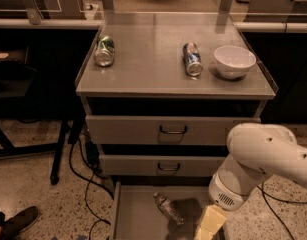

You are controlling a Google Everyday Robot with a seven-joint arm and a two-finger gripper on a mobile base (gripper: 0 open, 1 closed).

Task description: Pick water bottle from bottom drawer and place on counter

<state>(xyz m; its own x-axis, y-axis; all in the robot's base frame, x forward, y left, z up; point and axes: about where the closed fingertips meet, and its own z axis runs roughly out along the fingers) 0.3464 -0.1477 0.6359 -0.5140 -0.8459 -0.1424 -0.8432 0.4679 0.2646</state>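
Observation:
The water bottle is small and clear and lies on its side in the open bottom drawer, cap pointing to the upper left. The drawer is pulled out at floor level. My gripper shows as a pale yellow piece below the white arm, at the drawer's right side. It is just right of the bottle and apart from it. The counter is the grey metal top of the cabinet, above the drawers.
A green can, a blue can and a white bowl sit on the counter. Two closed upper drawers have dark handles. Cables lie on the floor at the left, beside a black table leg and a shoe.

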